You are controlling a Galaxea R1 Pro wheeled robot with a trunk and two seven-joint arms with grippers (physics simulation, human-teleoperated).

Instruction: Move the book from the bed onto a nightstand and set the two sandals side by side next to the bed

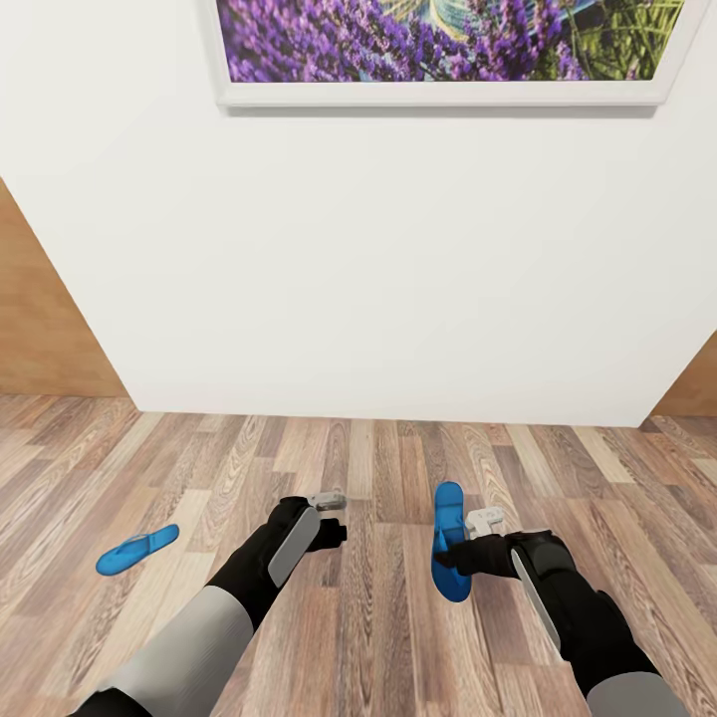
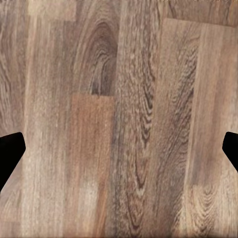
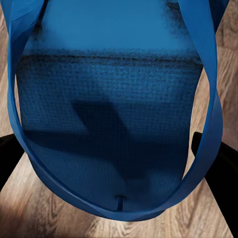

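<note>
My right gripper is shut on one bright blue sandal, holding it a little above the wood floor; in the right wrist view its sole and thong straps sit between the black fingers. The other sandal lies flat on the floor to the left, well away from my left gripper. That gripper hangs open over bare planks, its fingertips spread wide with nothing between them. The book, the bed and the nightstand are out of view.
A white wall stands close ahead with a framed lavender picture on it. Brown wooden panels flank the wall on both sides. Wood-plank floor stretches between me and the wall.
</note>
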